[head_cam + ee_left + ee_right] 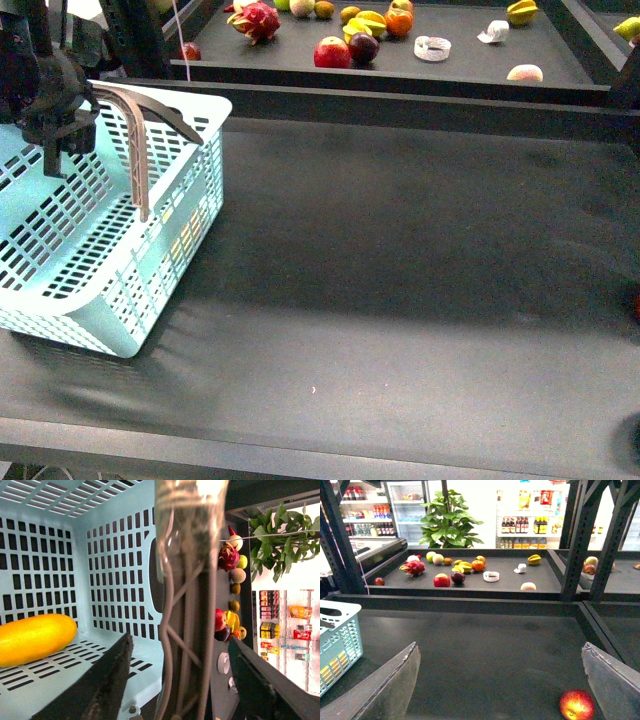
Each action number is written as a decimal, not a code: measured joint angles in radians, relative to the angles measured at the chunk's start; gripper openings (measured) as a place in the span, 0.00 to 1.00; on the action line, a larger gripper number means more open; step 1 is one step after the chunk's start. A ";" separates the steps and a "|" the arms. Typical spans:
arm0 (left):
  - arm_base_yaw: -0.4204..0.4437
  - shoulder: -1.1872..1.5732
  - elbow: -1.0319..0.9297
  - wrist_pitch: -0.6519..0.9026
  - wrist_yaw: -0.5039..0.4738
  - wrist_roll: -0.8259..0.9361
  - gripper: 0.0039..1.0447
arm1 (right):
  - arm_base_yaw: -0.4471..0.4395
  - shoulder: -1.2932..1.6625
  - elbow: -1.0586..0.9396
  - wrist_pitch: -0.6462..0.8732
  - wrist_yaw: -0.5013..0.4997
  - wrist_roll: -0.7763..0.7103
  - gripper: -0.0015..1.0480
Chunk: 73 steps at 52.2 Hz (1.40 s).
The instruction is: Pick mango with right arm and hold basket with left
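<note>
The light blue basket [100, 250] stands at the left of the dark table. The yellow mango [32, 640] lies inside the basket on its floor; it shows through the basket's slots in the front view. My left gripper [68, 145] is open above the basket. In the left wrist view its jaws [180, 647] stand on either side of the basket's raised handle [185, 605] without closing on it. My right gripper [500, 650] is open and empty above the bare table, far to the right of the basket [337, 640]. It does not show in the front view.
A red apple [576, 705] lies on the table close to one right finger. A raised back shelf [560, 60] holds several fruits, among them a dragon fruit [255, 20], a red apple [332, 52] and an orange [398, 22]. A dark rail [400, 100] divides shelf and table.
</note>
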 joint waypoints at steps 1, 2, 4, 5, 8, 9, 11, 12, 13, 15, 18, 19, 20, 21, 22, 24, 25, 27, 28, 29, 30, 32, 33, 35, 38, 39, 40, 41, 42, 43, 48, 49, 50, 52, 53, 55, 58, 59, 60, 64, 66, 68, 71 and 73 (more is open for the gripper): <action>0.002 -0.006 -0.007 0.003 0.000 0.001 0.60 | 0.000 0.000 0.000 0.000 0.000 0.000 0.92; 0.003 -0.009 -0.010 0.005 0.000 0.003 0.62 | 0.000 0.000 0.000 0.000 0.000 0.000 0.92; 0.006 -0.024 -0.025 0.010 0.000 0.011 0.69 | 0.000 0.000 0.000 0.000 0.000 0.000 0.92; 0.009 -0.032 -0.033 0.013 0.000 0.015 0.72 | 0.000 0.000 0.000 0.000 0.000 0.000 0.92; 0.016 -0.060 -0.058 0.023 0.000 0.031 0.81 | 0.000 0.000 0.000 0.000 0.000 0.000 0.92; 0.020 -0.072 -0.069 0.029 0.000 0.038 0.84 | 0.000 0.000 0.000 0.000 0.000 0.000 0.92; 0.029 -0.099 -0.095 0.040 -0.002 0.052 0.91 | 0.000 0.000 0.000 0.000 0.000 0.000 0.92; 0.031 -0.106 -0.101 0.042 -0.002 0.055 0.93 | 0.000 0.000 0.000 0.000 0.000 0.000 0.92; 0.035 -0.117 -0.111 0.045 -0.002 0.060 0.94 | 0.000 0.000 0.000 0.000 0.000 0.000 0.92; 0.048 -0.152 -0.143 0.057 -0.002 0.073 0.93 | 0.000 0.000 0.000 0.000 0.000 0.000 0.92; 0.068 -0.200 -0.190 0.077 0.000 0.100 0.92 | 0.000 0.000 0.000 0.000 0.000 0.000 0.92; 0.072 -0.208 -0.198 0.082 0.002 0.105 0.92 | 0.000 0.000 0.000 0.000 0.000 0.000 0.92; 0.084 -0.235 -0.226 0.095 0.003 0.119 0.93 | 0.000 0.000 0.000 0.000 0.000 0.000 0.92; 0.092 -0.254 -0.246 0.105 0.003 0.130 0.92 | 0.000 0.000 0.000 0.000 0.000 0.000 0.92; 0.098 -0.267 -0.262 0.113 0.005 0.138 0.92 | 0.000 0.000 0.000 0.000 0.000 0.000 0.92; 0.118 -0.309 -0.311 0.141 0.021 0.163 0.92 | 0.000 0.000 0.000 0.000 0.000 0.000 0.92; 0.128 -0.327 -0.333 0.154 0.027 0.172 0.92 | 0.000 0.000 0.000 0.000 0.000 0.000 0.92; 0.150 -0.363 -0.378 0.180 0.037 0.192 0.92 | 0.000 0.000 0.000 0.000 0.000 0.000 0.92; 0.162 -0.381 -0.400 0.187 0.045 0.203 0.92 | 0.000 0.000 0.000 0.000 0.000 0.000 0.92; 0.172 -0.395 -0.416 0.190 0.051 0.209 0.92 | 0.000 0.000 0.000 0.000 0.000 0.000 0.92; 0.189 -0.417 -0.441 0.196 0.058 0.220 0.92 | 0.000 0.000 0.000 0.000 0.000 0.000 0.92; 0.210 -0.441 -0.471 0.205 0.068 0.229 0.92 | 0.000 0.000 0.000 0.000 0.000 0.000 0.92; 0.226 -0.457 -0.489 0.209 0.076 0.234 0.92 | 0.000 0.000 0.000 0.000 0.000 0.000 0.92; 0.257 -0.486 -0.523 0.214 0.087 0.241 0.92 | 0.000 0.000 0.000 0.000 0.000 0.000 0.92; 0.307 -0.525 -0.571 0.225 0.106 0.251 0.92 | 0.000 0.000 0.000 0.000 0.000 0.000 0.92; 0.323 -0.537 -0.587 0.227 0.110 0.254 0.92 | 0.000 0.000 0.000 0.000 0.000 0.000 0.92; 0.338 -0.551 -0.603 0.230 0.113 0.256 0.92 | 0.000 0.000 0.000 0.000 0.000 0.000 0.92; 0.352 -0.564 -0.618 0.230 0.116 0.256 0.92 | 0.000 0.000 0.000 0.000 0.000 0.000 0.92; 0.366 -0.577 -0.633 0.230 0.121 0.257 0.92 | 0.000 0.000 0.000 0.000 0.000 0.000 0.92; 0.377 -0.588 -0.644 0.230 0.124 0.258 0.92 | 0.000 0.000 0.000 0.000 0.000 0.000 0.92; 0.424 -0.664 -0.711 0.225 0.132 0.259 0.92 | 0.000 0.000 0.000 0.000 0.000 0.000 0.92; 0.431 -0.683 -0.724 0.222 0.132 0.259 0.92 | 0.000 0.000 0.000 0.000 0.000 0.000 0.92; 0.439 -0.706 -0.740 0.217 0.134 0.260 0.92 | 0.000 0.000 0.000 0.000 0.000 0.000 0.92; 0.451 -0.756 -0.768 0.211 0.139 0.263 0.92 | 0.000 0.000 0.000 0.000 0.000 0.000 0.92; 0.457 -0.786 -0.782 0.201 0.142 0.263 0.92 | 0.000 0.000 0.000 0.000 0.000 0.000 0.92; 0.466 -0.838 -0.804 0.185 0.149 0.264 0.92 | 0.000 0.000 0.000 0.000 0.000 0.000 0.92; 0.483 -0.910 -0.835 0.158 0.149 0.274 0.92 | 0.000 0.000 0.000 0.000 0.000 0.000 0.92; 0.485 -0.918 -0.838 0.154 0.149 0.275 0.92 | 0.000 0.000 0.000 0.000 0.000 0.000 0.92; 0.487 -0.928 -0.843 0.150 0.148 0.276 0.92 | 0.000 0.000 0.000 0.000 0.000 0.000 0.92; 0.495 -0.949 -0.853 0.145 0.145 0.278 0.92 | 0.000 0.000 0.000 0.000 0.000 0.000 0.92; 0.497 -0.949 -0.853 0.144 0.142 0.279 0.92 | 0.000 0.000 0.000 0.000 0.000 0.000 0.92; 0.497 -0.949 -0.854 0.143 0.143 0.279 0.92 | 0.000 0.000 0.000 0.000 0.000 0.000 0.92; 0.497 -0.949 -0.855 0.142 0.145 0.279 0.92 | 0.000 0.000 0.000 0.000 0.000 0.000 0.92; 0.497 -0.949 -0.855 0.142 0.145 0.280 0.92 | 0.000 0.000 0.000 0.000 0.000 0.000 0.92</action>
